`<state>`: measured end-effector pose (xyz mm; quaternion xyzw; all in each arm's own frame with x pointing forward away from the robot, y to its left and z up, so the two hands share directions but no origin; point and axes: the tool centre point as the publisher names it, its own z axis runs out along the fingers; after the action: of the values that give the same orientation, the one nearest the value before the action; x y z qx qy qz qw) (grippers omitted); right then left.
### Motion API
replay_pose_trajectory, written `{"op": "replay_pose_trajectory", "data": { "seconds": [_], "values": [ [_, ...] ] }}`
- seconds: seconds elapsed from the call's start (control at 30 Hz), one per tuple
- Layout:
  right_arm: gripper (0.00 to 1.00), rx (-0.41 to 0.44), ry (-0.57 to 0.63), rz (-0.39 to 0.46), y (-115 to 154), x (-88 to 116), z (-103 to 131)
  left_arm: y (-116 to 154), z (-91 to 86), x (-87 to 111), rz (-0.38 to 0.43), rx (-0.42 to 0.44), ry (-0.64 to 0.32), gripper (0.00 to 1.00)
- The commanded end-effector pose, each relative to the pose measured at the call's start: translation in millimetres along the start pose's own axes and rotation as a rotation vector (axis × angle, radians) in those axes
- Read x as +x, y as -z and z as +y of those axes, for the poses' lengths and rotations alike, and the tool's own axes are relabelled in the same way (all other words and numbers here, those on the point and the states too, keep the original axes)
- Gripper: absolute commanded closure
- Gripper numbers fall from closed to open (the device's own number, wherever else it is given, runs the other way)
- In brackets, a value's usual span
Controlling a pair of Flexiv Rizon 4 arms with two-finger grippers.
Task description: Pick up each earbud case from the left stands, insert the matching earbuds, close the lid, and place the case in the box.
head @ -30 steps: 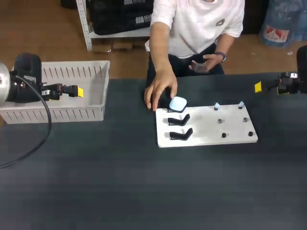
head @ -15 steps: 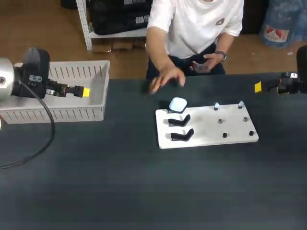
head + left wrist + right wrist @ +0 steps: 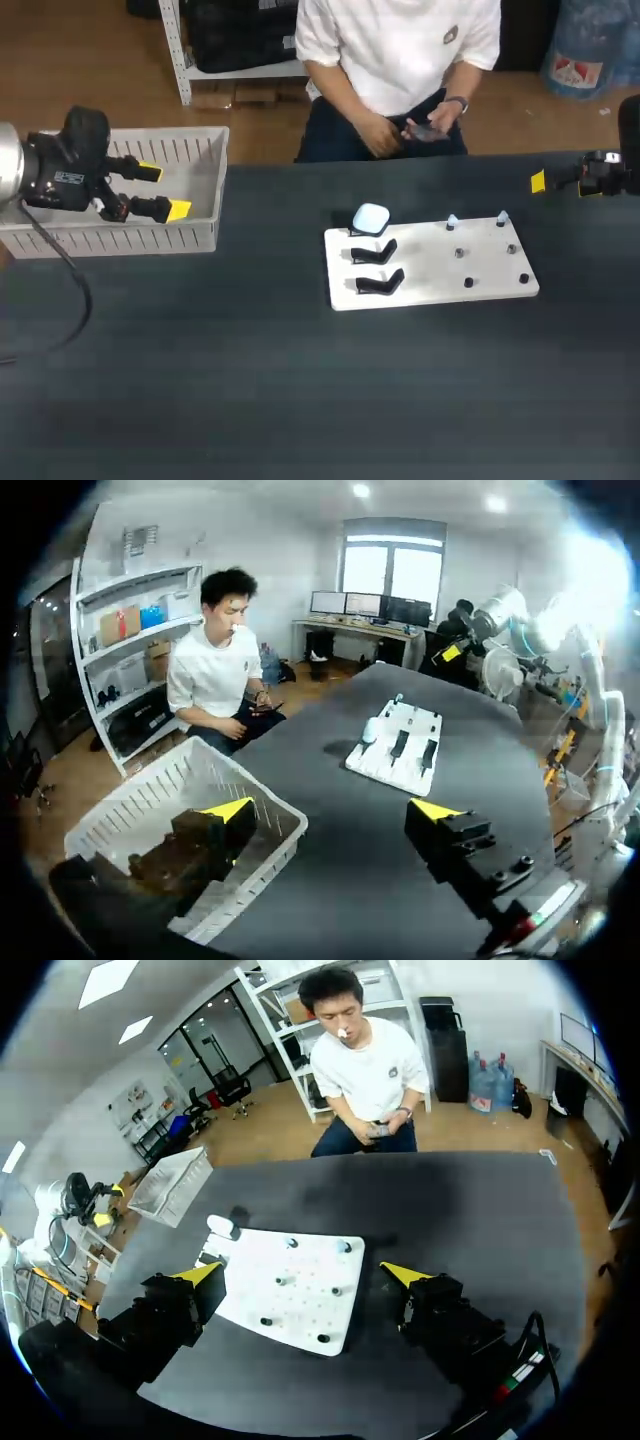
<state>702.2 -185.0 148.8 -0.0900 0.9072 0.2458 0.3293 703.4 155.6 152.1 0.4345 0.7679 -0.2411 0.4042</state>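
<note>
While left hand (image 3: 164, 190) gapes by basket (image 3: 150, 238), case (image 3: 371, 217) rests on board (image 3: 430, 285).

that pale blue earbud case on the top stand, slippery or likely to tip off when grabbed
The earbud case looks smooth and rounded, so probably slippery; an off-centre pinch might squirt it out. It is small and seems hard-shelled, so likely light and stiff. It appears perched above the white board, so a sideways nudge could knock it off.

- A dark tabletop (image 3: 200, 380) fills most of the head view.
- A brown wooden floor (image 3: 90, 70) lies beyond it.
- White shelving (image 3: 140, 630) stands along a pale wall (image 3: 285, 565).
- A bright window (image 3: 393, 565) sits behind a desk (image 3: 365, 630) carrying monitors.
- Ceiling lights (image 3: 361, 491) glow overhead.
</note>
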Motion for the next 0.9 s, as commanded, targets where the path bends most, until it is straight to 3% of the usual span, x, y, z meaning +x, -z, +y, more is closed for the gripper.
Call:
{"op": "replay_pose_trajectory", "data": {
  "seconds": [0.03,0.67,0.9],
  "values": [
    [0.0,0.0,0.0,0.0,0,0,0,2,0.9,0.5,-0.177,0.265,-0.194,0.0],
    [0.0,0.0,0.0,0.0,0,0,0,2,0.9,0.5,-0.177,0.265,-0.194,0.0],
    [0.0,0.0,0.0,0.0,0,0,0,-36,-8.5,-9.1,-0.108,0.216,-0.157,0.0]
  ]
}}
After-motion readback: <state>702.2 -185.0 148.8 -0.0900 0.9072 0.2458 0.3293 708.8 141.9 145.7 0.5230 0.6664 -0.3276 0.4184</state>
